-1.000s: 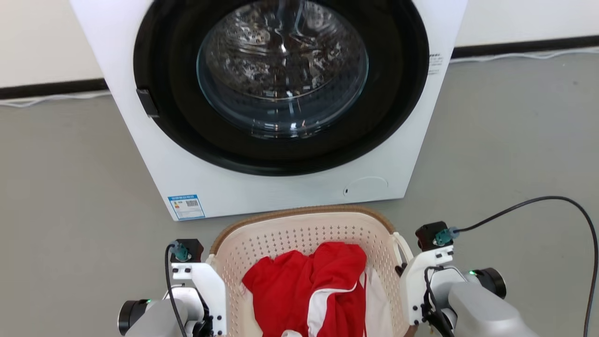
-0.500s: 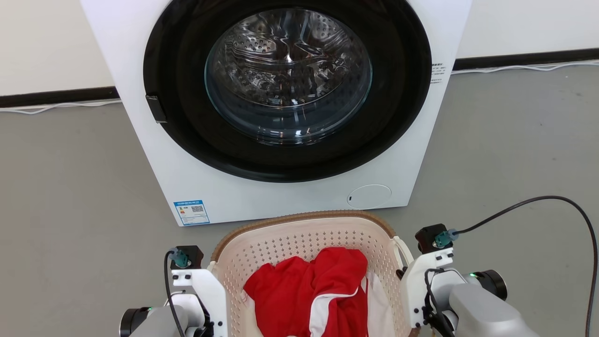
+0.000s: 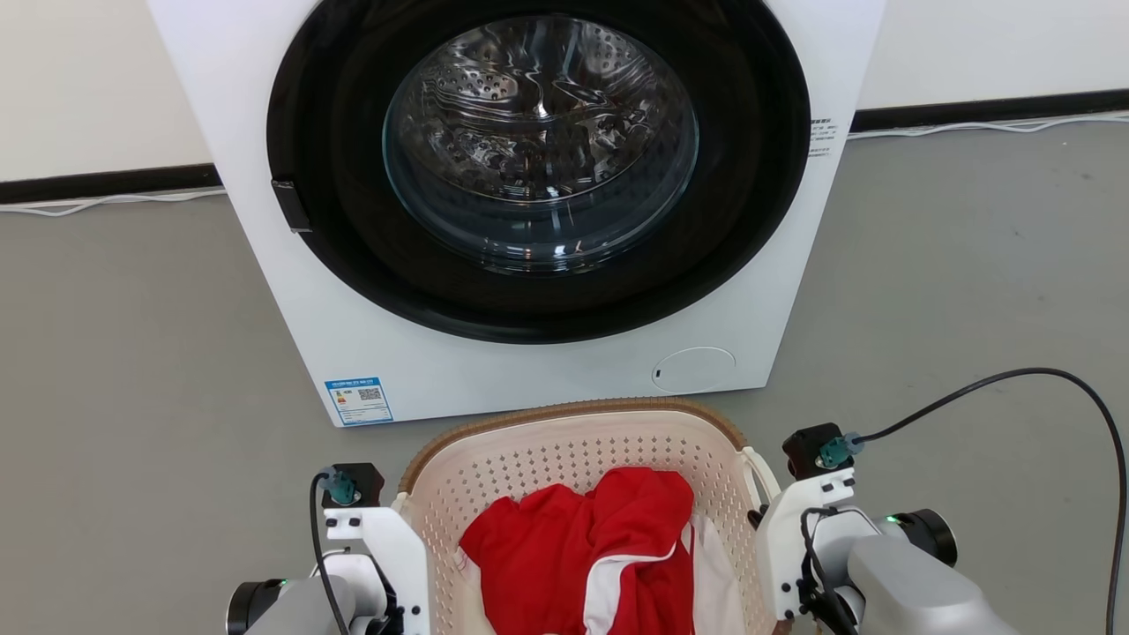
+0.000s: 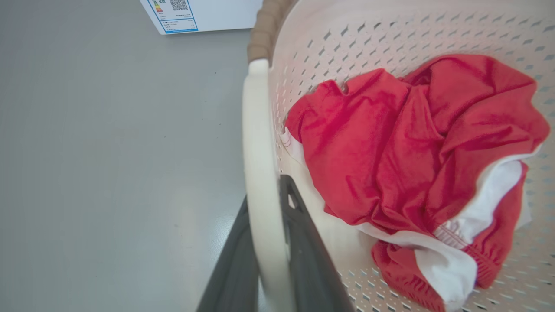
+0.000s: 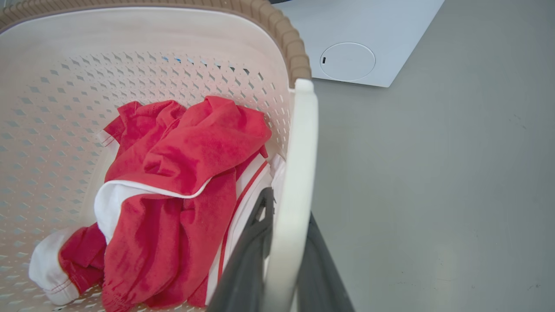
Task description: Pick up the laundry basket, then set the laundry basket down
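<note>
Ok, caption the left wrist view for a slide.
Left pincer gripping the white handle of the laundry basket, red and white garment inside, washer corner beyond.

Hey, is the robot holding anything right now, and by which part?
Yes, the laundry basket, by its two white side handles: the left gripper clamps the left handle, the right gripper the right handle.

The camera has moved: the whole head view sits a little lower than a second ago. The washer (image 3: pixel 529 379) ahead of the left claw (image 4: pixel 265 190) and right claw (image 5: pixel 288 203), and the basket (image 3: pixel 573 408) between them, drop slightly in frame. The drum glass (image 3: pixel 538 141), blurred then, is sharp.
</note>
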